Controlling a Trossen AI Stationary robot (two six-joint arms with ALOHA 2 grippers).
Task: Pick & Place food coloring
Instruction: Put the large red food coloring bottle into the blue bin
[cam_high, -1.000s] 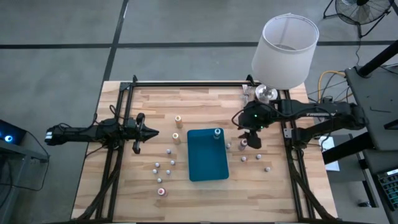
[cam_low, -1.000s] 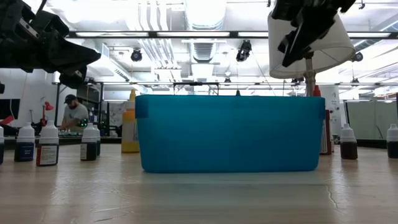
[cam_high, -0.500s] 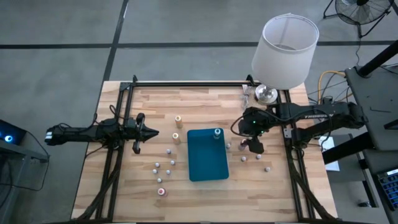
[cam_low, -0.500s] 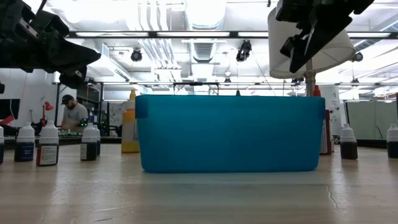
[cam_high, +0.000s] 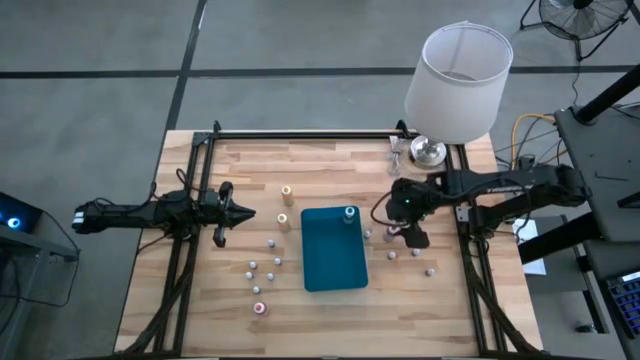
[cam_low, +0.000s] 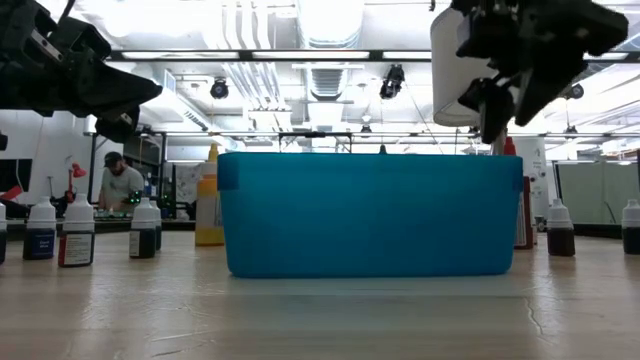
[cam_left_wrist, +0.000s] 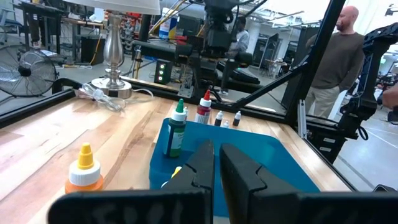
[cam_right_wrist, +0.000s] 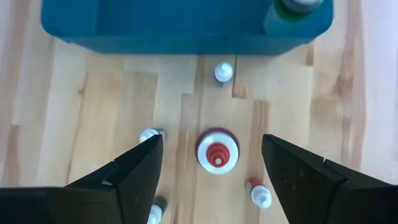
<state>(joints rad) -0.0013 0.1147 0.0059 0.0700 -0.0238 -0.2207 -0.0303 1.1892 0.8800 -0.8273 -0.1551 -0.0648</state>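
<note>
- The left gripper (cam_high: 243, 212) hangs well to the left of the teal tray (cam_high: 330, 262), its fingers pressed together on nothing; this arm looks to be waiting.
- Left of the tray, two orange-topped bottles (cam_high: 286, 191) stand near its upper left corner, and several small whitish bottles (cam_high: 262, 267) are scattered lower down, with a pink-topped bottle (cam_high: 260, 309) lowest of all.
- Inside the tray, at its upper right corner, one green bottle (cam_high: 349, 213) already stands upright.
- Just right of the tray, the right gripper (cam_right_wrist: 211, 160) hovers above the table with its jaws spread wide and empty; the wrist view shows a red-topped bottle (cam_right_wrist: 217, 150) upright on the wood between the fingers, apart from both.
- More small bottles (cam_right_wrist: 222, 71) stand close around that one.
- The step in hand looks like the approach to the red-topped bottle: the next move calls for lowering straight down without knocking its neighbours, closing on it, then carrying it left into the tray.
</note>
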